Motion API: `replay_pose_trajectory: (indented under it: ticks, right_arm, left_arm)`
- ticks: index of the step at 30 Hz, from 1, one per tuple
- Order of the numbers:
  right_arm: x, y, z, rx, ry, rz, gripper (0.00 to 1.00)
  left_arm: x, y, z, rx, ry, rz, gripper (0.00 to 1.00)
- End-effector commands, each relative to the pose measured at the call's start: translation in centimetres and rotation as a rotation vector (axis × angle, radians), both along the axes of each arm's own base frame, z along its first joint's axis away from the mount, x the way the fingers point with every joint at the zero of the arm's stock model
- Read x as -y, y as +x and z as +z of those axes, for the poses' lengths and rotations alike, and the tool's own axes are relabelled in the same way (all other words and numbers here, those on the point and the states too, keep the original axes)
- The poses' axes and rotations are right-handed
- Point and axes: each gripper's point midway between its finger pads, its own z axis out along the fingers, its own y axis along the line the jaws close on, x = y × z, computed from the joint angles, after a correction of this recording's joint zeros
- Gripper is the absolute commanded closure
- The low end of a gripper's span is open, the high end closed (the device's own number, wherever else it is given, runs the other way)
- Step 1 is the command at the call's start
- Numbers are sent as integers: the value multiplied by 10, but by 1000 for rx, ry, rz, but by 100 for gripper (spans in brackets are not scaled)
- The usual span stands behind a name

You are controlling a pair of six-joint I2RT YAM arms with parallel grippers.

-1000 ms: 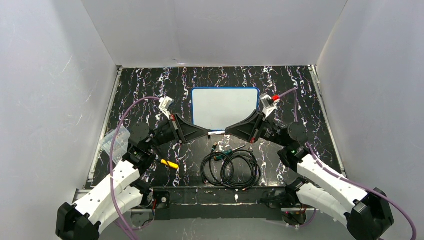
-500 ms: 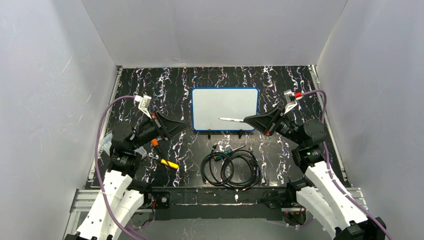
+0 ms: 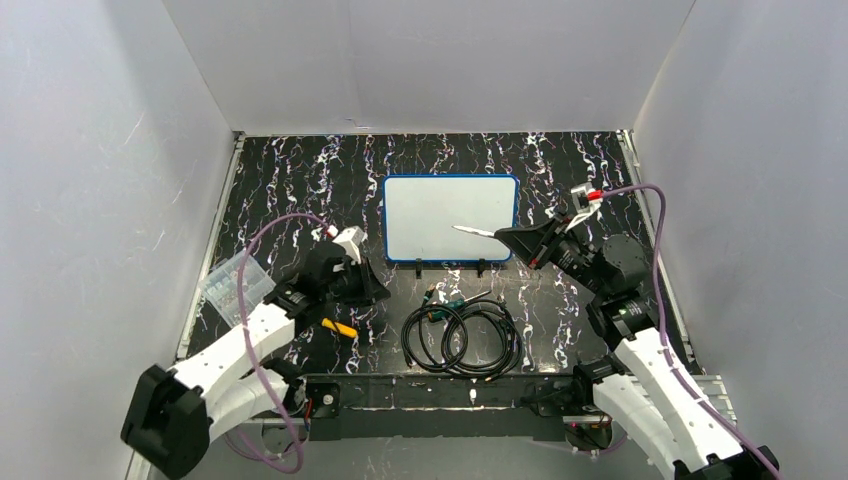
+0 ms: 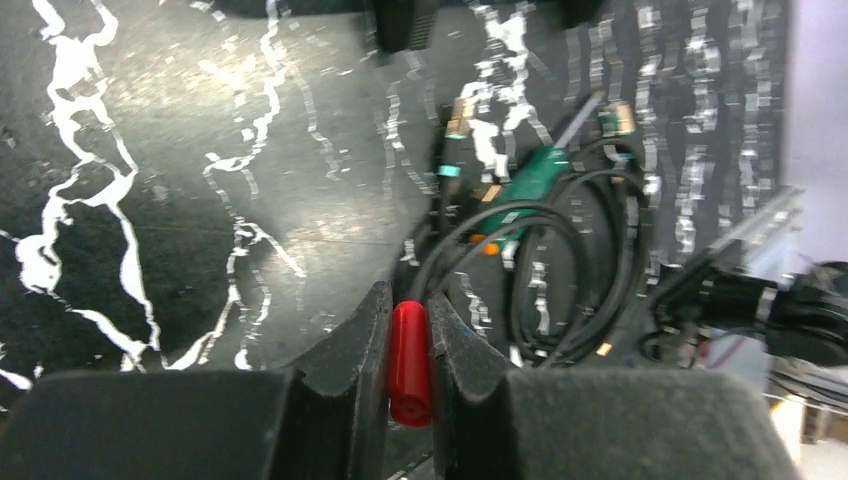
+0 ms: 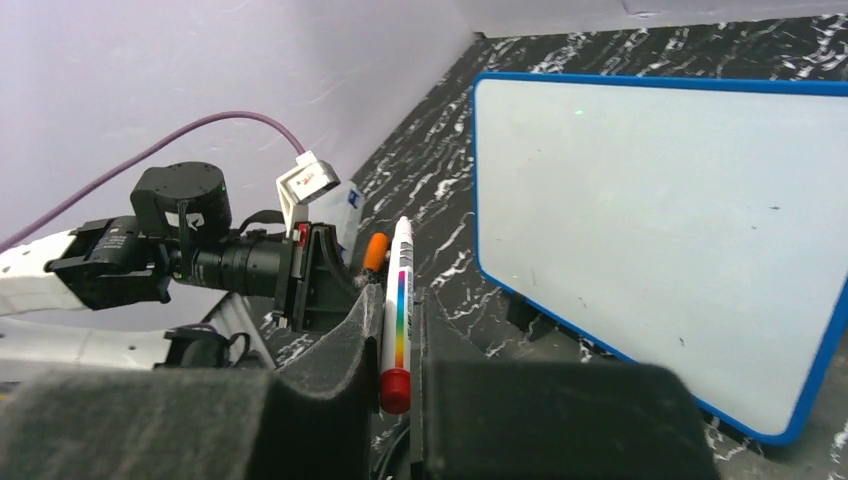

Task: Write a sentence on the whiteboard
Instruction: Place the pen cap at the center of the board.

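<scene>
The whiteboard (image 3: 440,205) stands upright at the middle back, blue-framed and blank; no sentence shows on it. It also shows in the right wrist view (image 5: 660,190). My right gripper (image 3: 503,235) is shut on a white marker (image 3: 474,232) whose tip points out in front of the board's lower right part. In the right wrist view the marker (image 5: 401,265) sits between the pads, red end toward the camera. My left gripper (image 3: 376,291) hangs low left of the board, shut on the red marker cap (image 4: 410,360).
A coil of black cables (image 3: 462,338) and a green-handled tool (image 3: 455,302) lie near the front middle, also in the left wrist view (image 4: 560,260). Tools with yellow and orange handles lie by the left arm. A clear plastic box (image 3: 230,285) sits at the left edge.
The grippers pulled apart, the cap leaving with the left one. The left arm swung left, then came back low toward the centre. The right gripper carried the marker in front of the board.
</scene>
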Motion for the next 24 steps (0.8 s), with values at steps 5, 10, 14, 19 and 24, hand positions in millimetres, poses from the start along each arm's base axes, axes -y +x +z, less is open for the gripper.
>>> replay_pose_trajectory:
  ticks: [5,10,14,19,24]
  right_arm:
    - [0,15,-16,41,-92,-91,99]
    - [-13,13,-25,32,-111,-66,99]
    - [-24,10,-33,25,-140,-48,99]
    - [-41,5,-44,9,-201,-15,99]
    - [-56,-2,-38,27,-219,5,99]
  left_arm:
    - [-6,25,-46,24,156,41,91]
    - [-10,30,-68,1,236,42,87]
    - [-11,32,-71,4,244,48,75]
    - [-10,30,-62,5,213,65,37]
    - [-14,25,-27,4,154,81,17]
